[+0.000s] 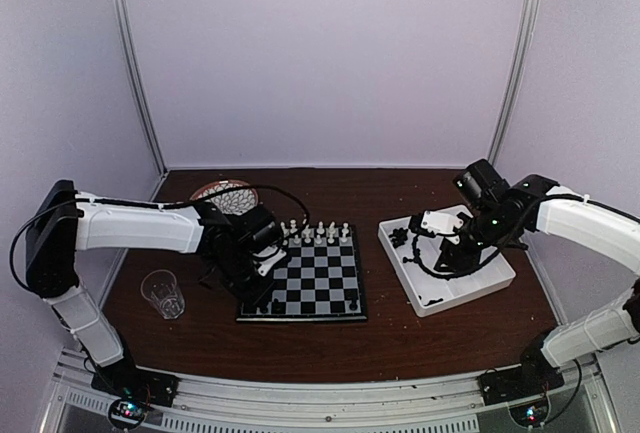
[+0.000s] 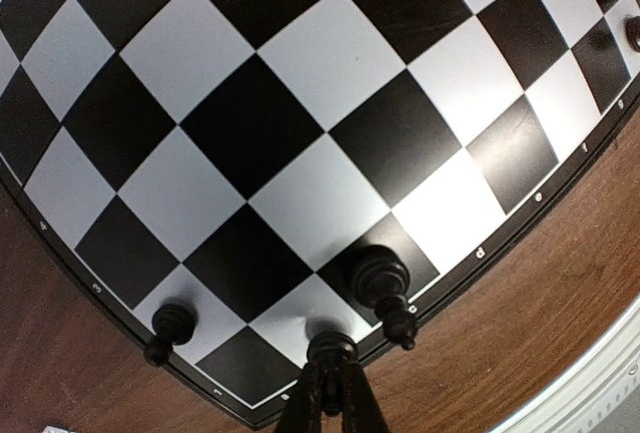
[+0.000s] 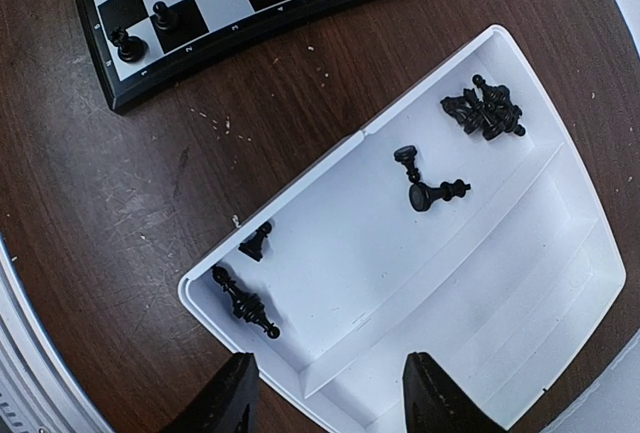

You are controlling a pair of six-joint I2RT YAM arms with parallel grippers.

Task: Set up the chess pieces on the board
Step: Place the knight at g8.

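Precision counts: left gripper, clamped on a black piece, should seat it upright mid-square on the board; right gripper hangs open.

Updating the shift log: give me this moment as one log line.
left gripper: shut at black-and-grey checked chessboard edge row | right gripper: open above white plastic tray | loose black chess pieces in tray

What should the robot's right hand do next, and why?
Probably lower the right gripper onto the black piece lying in the near corner of the tray. Its jaws stand open and empty well above the tray, and that piece looks closest.
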